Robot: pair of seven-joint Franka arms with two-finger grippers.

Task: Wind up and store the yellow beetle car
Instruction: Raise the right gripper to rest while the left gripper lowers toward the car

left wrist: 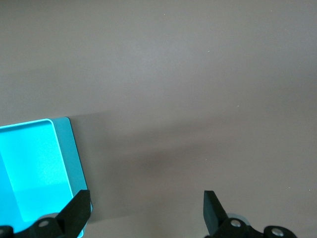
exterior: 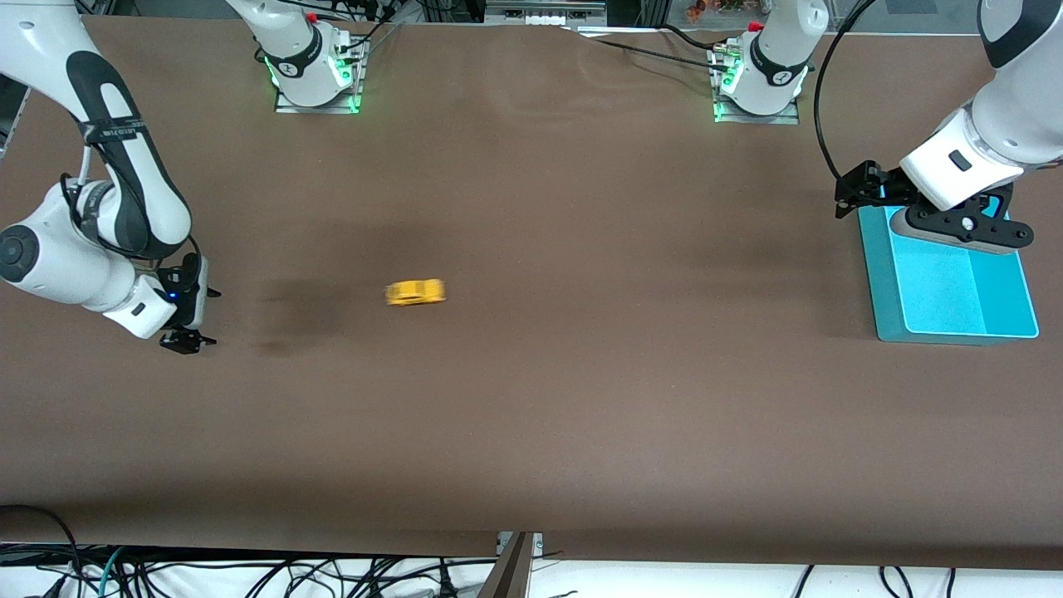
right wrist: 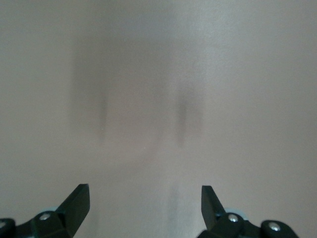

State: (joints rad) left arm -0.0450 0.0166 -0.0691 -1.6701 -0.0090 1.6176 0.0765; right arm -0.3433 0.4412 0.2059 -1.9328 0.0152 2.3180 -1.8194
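One tiny car, likely light, hard and slick, suits a side pinch; right claw and left claw gape wide.

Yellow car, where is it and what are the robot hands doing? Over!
Left tool open, over the blue tray edge. Right tool open, empty, at its own end of the table. Yellow beetle car loose on the table, motion-blurred. Nothing in the way.

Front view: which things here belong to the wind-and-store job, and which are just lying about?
Job:
yellow beetle car, free on the table
teal tray, the likely store
right gripper, open
left gripper, open, over the tray's edge

Lying about:
nothing else on the brown table
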